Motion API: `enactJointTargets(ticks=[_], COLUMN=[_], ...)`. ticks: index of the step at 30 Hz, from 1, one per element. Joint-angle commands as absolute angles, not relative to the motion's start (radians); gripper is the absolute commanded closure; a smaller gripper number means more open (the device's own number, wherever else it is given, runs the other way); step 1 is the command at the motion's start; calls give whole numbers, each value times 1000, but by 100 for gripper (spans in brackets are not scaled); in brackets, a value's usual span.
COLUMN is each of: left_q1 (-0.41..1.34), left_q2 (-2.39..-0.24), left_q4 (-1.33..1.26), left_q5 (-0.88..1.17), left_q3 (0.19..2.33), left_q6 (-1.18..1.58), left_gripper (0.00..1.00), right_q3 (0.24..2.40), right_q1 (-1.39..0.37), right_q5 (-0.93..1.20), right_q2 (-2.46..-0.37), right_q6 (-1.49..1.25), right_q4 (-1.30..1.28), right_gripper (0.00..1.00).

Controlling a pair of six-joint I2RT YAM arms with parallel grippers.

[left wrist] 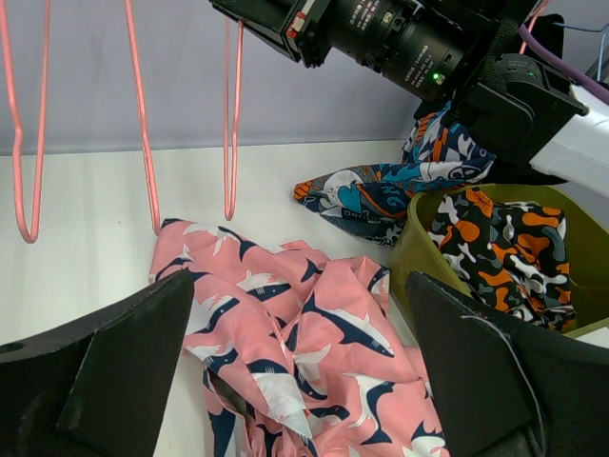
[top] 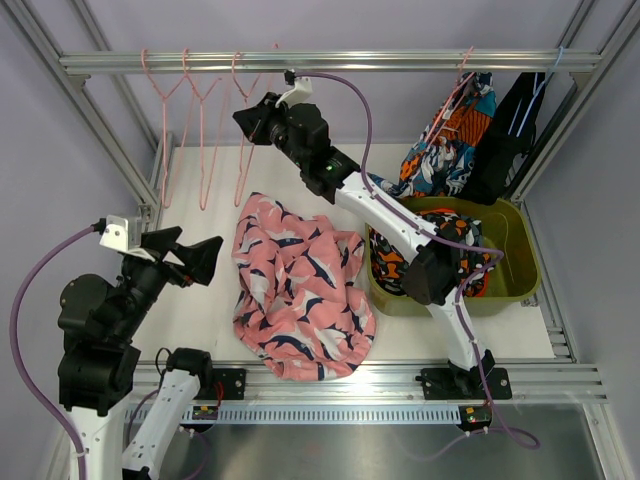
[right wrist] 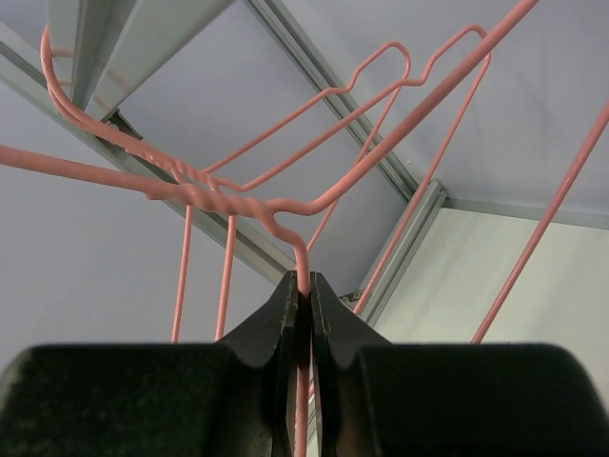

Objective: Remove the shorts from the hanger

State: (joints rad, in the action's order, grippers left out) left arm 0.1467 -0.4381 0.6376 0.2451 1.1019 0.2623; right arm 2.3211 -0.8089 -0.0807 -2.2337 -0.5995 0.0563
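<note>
Left tool (top: 190,252): jaws spread wide, empty, hovered over desk (top: 215,312) beside pink shark-print shorts (top: 300,290).
Pink shark-print shorts: off any hanger, heaped on desk.
Camouflage shorts (top: 462,232): lay in olive bin (top: 520,272).
Right tool (right wrist: 303,297): pinched shut on bare pink wire hanger (right wrist: 285,224) below rail (top: 400,62).
Teal print shorts (top: 450,140), black shorts (top: 510,125): hung at rail's right end.
Progress: judged about halfway; two pairs left to strip.

Pink shark-print shorts (top: 295,290) lie crumpled just left of the green bin (top: 522,265), and a camouflage pair (left wrist: 504,252) sits heaped inside it. Behind it, a teal print pair (top: 450,140) and, apparently, a black pair (top: 505,140) hang on hangers (top: 466,66).
</note>
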Motion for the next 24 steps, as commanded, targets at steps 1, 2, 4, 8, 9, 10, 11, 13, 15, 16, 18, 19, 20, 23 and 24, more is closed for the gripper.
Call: enactJointTargets(ticks=[1, 2, 4, 8, 9, 10, 11, 13, 15, 16, 18, 19, 20, 23, 24], left_q1=[149, 149, 149, 149, 149, 149, 149, 149, 149, 149, 149, 149, 149, 149, 149], left_q2=[-434, -433, -430, -428, -428, -428, -429, -430, -430, -430, -433, -433, -434, -434, -434], left_q4=[604, 604, 604, 601, 600, 598, 597, 597, 595, 595, 591, 588, 586, 577, 577], left_q5=[255, 255, 255, 255, 256, 255, 256, 256, 256, 256, 261, 261, 262, 265, 268], left_q3=[1097, 1095, 1092, 1089, 1088, 1088, 1088, 1086, 1085, 1085, 1083, 1083, 1083, 1081, 1081], left_q6=[264, 264, 264, 265, 267, 267, 267, 267, 267, 267, 267, 267, 267, 267, 267], left_gripper=[1, 1, 1, 1, 1, 1, 1, 1, 1, 1, 1, 1, 1, 1, 1], right_q3=[2327, 2332, 2345, 2352, 2349, 2333, 2324, 2289, 2267, 2252, 2232, 2205, 2188, 2099, 2070], right_q1=[-798, -798, -801, -799, -799, -801, -801, -801, -801, -801, -802, -802, -804, -802, -802], right_q5=[-57, -54, -54, -49, -48, -45, -43, -35, -22, -5, 30, 56, 75, 159, 213], right_q2=[-2189, -2189, -2189, -2191, -2189, -2186, -2178, -2168, -2149, -2143, -2120, -2109, -2089, -2033, -2014], right_q6=[-615, -608, -604, -600, -600, -600, -600, -595, -572, -559, -517, -502, -458, -372, -347], right_q4=[58, 63, 72, 77, 77, 77, 77, 93, 109, 124, 141, 162, 173, 230, 253], right_gripper=[87, 87, 86, 76, 72, 70, 69, 67, 63, 58, 52, 49, 40, 17, 10])
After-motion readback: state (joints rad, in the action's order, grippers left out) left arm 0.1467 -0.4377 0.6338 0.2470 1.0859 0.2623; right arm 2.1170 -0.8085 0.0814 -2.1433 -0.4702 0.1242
